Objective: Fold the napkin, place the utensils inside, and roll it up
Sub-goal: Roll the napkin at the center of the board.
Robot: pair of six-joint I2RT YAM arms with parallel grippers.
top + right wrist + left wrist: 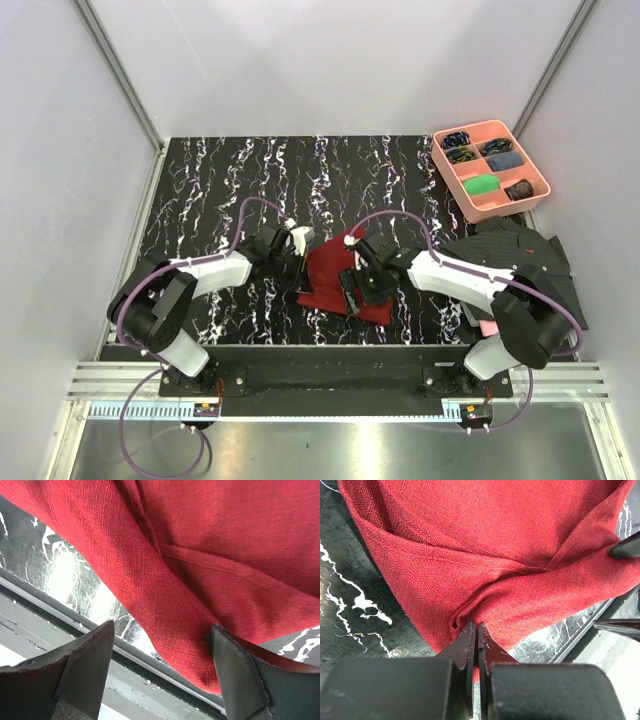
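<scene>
Left fingers (466,647) clamped on edge of napkin (485,540); right fingers (90,655) spread around its corner.

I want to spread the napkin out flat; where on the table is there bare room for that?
Bare: the far half of the table, between the napkin and the back wall, and its far left corner. Crowded: near centre, where the left gripper pinches the napkin and the right gripper straddles it; right side, with the pink tray and striped shirt.

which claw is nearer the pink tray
Right. The right claw is at the napkin's right side, toward the pink tray; the left claw pinches the napkin's left edge, farther off.
</scene>
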